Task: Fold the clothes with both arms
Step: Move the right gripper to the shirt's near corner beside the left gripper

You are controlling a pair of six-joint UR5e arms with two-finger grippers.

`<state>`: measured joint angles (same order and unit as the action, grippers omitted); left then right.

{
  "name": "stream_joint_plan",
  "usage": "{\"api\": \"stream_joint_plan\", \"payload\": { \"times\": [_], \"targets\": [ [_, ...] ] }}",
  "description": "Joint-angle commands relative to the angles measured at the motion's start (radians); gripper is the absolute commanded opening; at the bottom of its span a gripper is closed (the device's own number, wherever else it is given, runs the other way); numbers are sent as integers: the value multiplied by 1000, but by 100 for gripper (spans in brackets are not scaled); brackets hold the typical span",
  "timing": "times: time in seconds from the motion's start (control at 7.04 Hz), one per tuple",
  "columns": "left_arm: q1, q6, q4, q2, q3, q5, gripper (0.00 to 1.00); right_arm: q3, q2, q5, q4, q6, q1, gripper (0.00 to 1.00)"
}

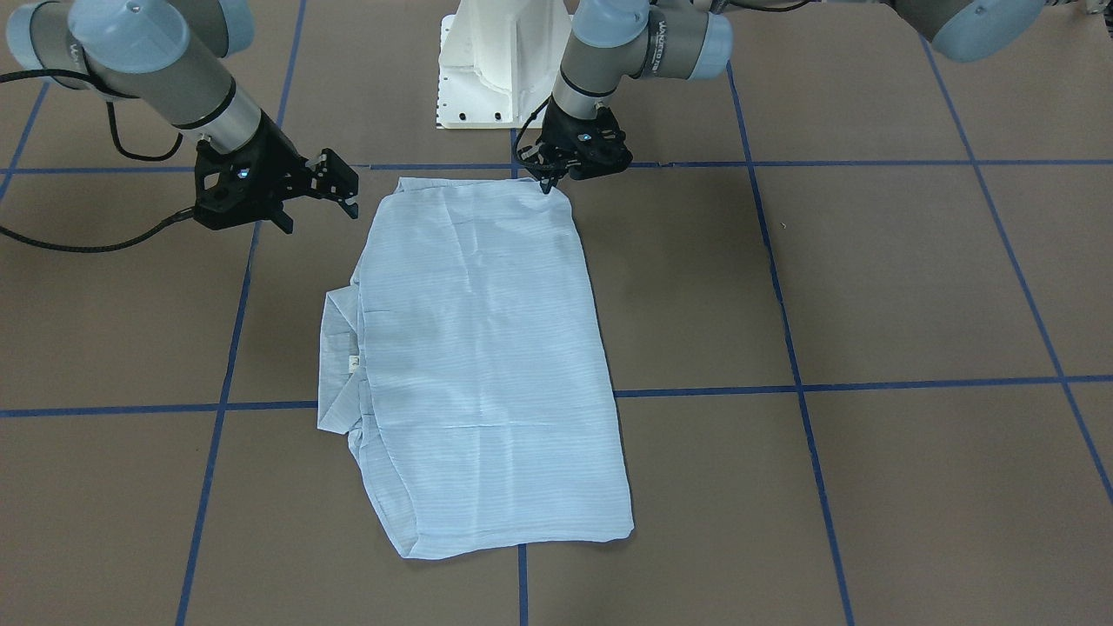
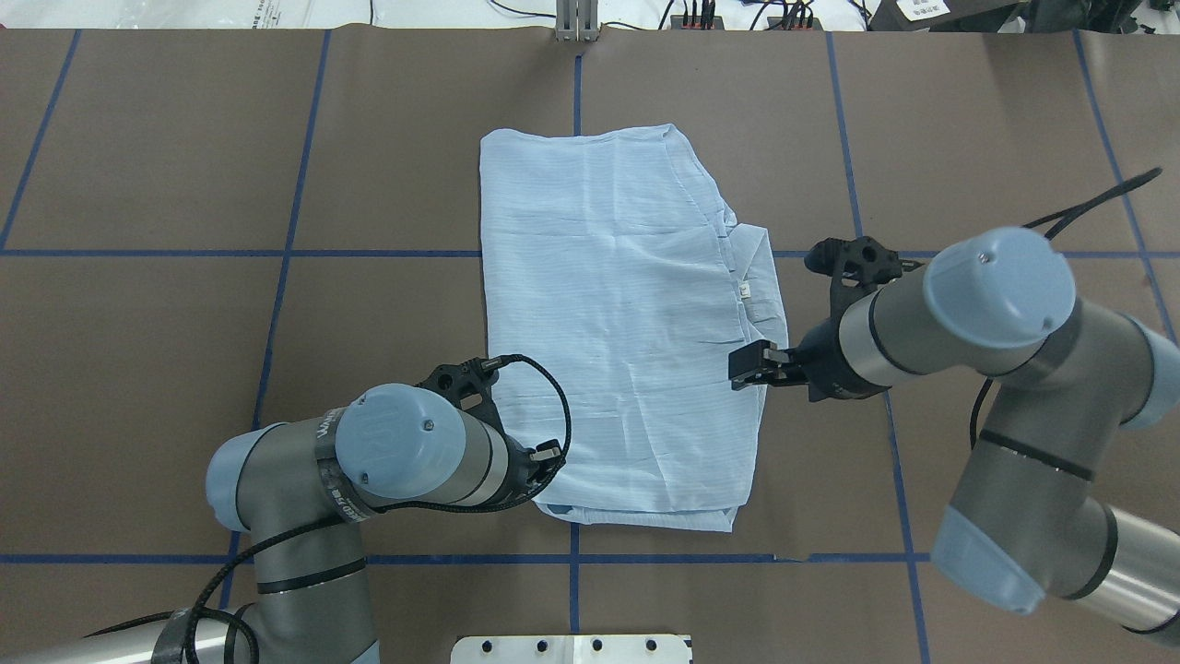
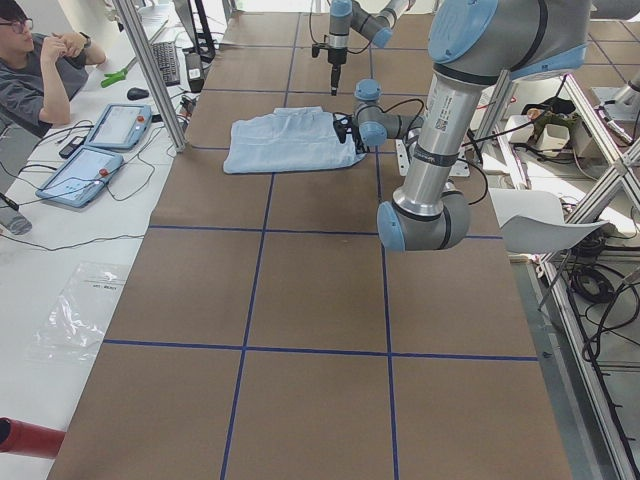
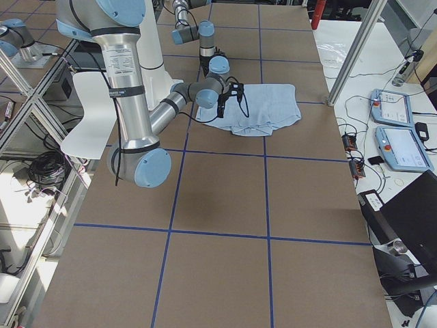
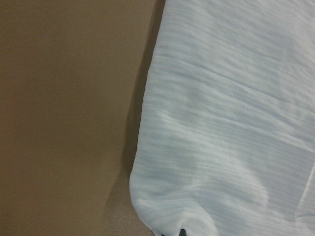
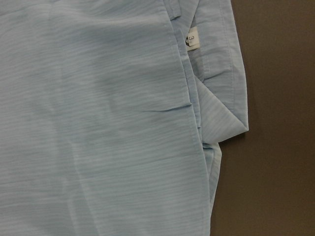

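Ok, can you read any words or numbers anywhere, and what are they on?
Only one reads clearly.
Neck label on the shirt: a "3", beside a dark mark too blurred to read.
White lettering on the left arm: too small to read.
Label on the plastic bag: too small to read.

From overhead my left arm (image 2: 406,456) hides the tips of my left gripper (image 1: 549,183) at the shirt (image 1: 487,348) corner; they may be pinching cloth. My left wrist view is blurred, and in my right one only a "3" can be read on the neck label (image 6: 191,40).
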<state>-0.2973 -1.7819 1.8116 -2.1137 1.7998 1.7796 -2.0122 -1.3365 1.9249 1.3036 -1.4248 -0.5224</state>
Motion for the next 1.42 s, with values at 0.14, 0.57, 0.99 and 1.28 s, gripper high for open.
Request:
{"api": "stream_joint_plan", "payload": {
  "times": [0.14,0.57,0.99,1.28],
  "targets": [
    [-3,2,0,0,1,1,0,9,179,-95,288,-298,126,100],
    [-6,4,0,1,1,0,0,58,206,-96,299,-483,151,100],
    [-5,4,0,1,1,-3,0,92,194,-104,307,-485,195,100],
    [-5,4,2,1,1,-3,0,108,189,-106,309,-483,228,100]
  ]
}}
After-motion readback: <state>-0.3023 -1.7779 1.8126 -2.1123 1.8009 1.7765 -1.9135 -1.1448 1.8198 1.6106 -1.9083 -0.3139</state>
